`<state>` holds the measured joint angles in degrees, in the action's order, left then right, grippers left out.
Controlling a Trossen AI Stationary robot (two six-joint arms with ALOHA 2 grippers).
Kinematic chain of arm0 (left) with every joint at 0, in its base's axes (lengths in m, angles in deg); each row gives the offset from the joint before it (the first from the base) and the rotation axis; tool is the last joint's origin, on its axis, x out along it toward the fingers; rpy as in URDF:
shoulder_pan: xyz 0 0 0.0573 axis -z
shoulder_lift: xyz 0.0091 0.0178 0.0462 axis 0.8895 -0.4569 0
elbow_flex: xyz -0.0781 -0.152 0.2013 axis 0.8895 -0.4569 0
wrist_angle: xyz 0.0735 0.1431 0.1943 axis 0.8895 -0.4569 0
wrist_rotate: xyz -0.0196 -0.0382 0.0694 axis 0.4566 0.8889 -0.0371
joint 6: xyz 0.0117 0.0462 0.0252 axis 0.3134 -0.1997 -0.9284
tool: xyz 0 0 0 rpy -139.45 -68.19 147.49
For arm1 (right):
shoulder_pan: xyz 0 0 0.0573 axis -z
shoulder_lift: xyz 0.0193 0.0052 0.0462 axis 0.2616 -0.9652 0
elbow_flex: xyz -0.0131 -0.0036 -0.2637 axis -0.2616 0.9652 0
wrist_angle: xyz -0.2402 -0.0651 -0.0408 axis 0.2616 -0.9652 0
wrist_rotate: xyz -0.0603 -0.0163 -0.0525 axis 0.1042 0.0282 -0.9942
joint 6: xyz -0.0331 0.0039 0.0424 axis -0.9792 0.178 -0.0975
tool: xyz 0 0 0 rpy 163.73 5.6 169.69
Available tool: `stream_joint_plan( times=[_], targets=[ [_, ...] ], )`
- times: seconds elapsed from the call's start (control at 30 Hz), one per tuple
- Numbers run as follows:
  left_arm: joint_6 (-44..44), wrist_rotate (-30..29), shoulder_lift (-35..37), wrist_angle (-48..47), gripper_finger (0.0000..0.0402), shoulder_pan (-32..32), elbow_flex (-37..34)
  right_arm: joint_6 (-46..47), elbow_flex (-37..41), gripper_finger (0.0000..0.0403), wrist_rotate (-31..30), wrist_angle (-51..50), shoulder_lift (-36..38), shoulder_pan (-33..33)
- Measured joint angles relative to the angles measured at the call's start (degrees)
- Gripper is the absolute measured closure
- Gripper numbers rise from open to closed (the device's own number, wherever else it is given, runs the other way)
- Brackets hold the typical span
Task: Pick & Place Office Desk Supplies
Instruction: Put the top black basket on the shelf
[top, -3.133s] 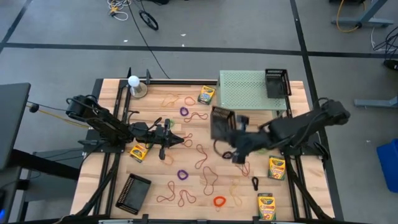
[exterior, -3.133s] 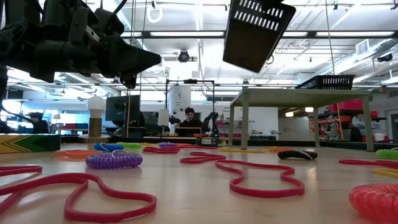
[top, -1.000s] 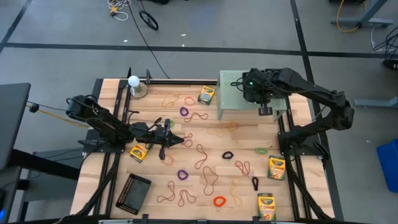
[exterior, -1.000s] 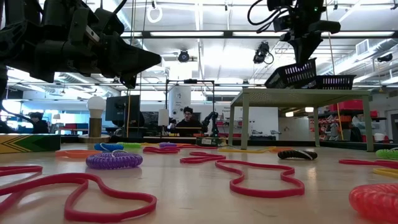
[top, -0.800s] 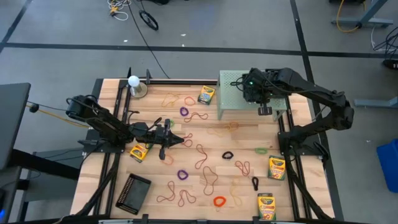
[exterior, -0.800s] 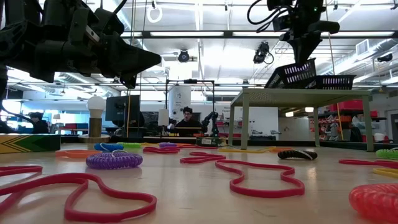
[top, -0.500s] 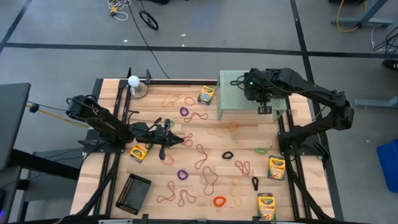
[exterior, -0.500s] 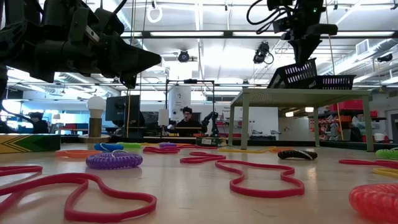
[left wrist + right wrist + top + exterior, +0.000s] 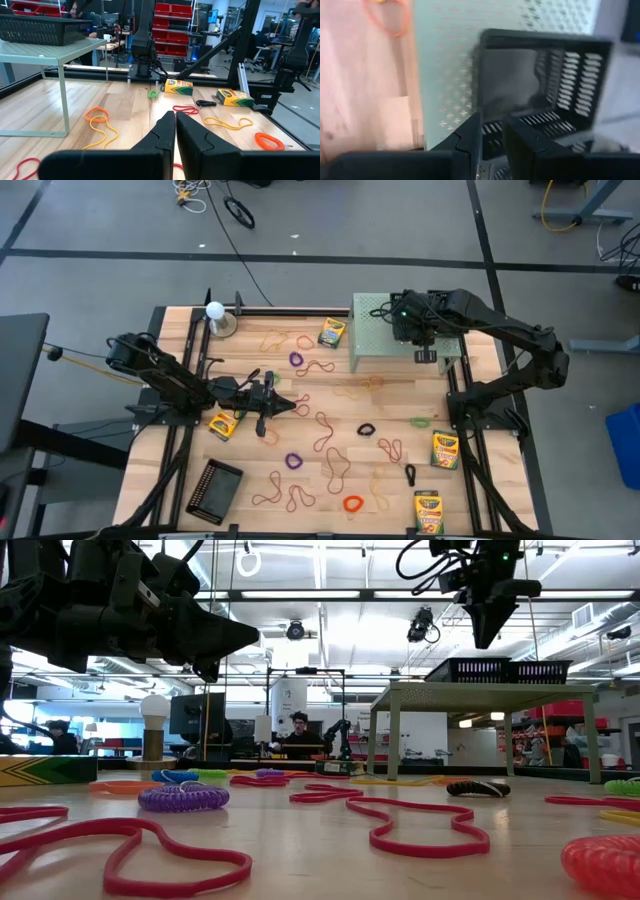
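Table (image 9: 480, 330): I see a wooden top from above, strewn with small supplies; both arms reach in from the sides.
Stand (image 9: 380, 330): pale green, perforated, at the far right of the table. My low view shows its legs and flat top (image 9: 480, 690).
Left arm: parked over the left half of the table; left gripper (image 9: 292, 406) hangs above the wood. My left wrist view shows its fingers (image 9: 165, 131) pressed together with nothing between them.
Right arm: stretched over the stand. The right gripper (image 9: 490, 638) hangs just above the black basket (image 9: 478, 670), clear of it in the low view. In my right wrist view the fingers (image 9: 470, 137) stand slightly parted over the basket (image 9: 540, 85), gripping nothing.
Baskets: the low view shows two black mesh baskets side by side on the stand top; the overhead view hides most of them under the arm. A third (image 9: 215, 490) lies flat near the front left corner.
Crayon boxes: one (image 9: 331, 332) beside the stand, one (image 9: 222, 424) under the left arm, two (image 9: 445, 450) at front right.
Rubber bands (image 9: 330, 470): red, tan and orange loops scattered mid-table.
Rings: purple (image 9: 293, 461), orange (image 9: 352, 503), black (image 9: 366, 429), lying apart on the wood.
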<state>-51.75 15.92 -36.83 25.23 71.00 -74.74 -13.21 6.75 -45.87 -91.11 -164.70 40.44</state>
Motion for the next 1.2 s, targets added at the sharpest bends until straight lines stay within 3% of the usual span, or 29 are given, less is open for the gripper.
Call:
stream_joint_plan(
  times=[0.1,0.3,0.57,0.83,1.2],
  targets=[
    [0.0,0.0,0.0,0.0,0.038,0.0,0.0,9.0,0.0,0.0332,-3.5,0.6,0.0,0.6],
    [0.0,0.0,0.0,0.0,0.038,0.0,0.0,18.6,0.0,0.0395,-1.4,3.3,0.0,5.9],
    [0.0,0.0,0.0,0.0,0.038,0.0,0.0,29.2,0.0,0.0398,2.7,6.4,0.0,13.9],
    [0.0,0.0,0.0,0.0,0.038,0.0,0.0,32.3,0.0,0.0395,3.1,12.2,-2.5,16.3],
    [0.0,0.0,0.0,0.0,0.038,0.0,0.0,33.8,0.0,0.0398,-0.9,11.3,-8.7,18.1]
  ],
)
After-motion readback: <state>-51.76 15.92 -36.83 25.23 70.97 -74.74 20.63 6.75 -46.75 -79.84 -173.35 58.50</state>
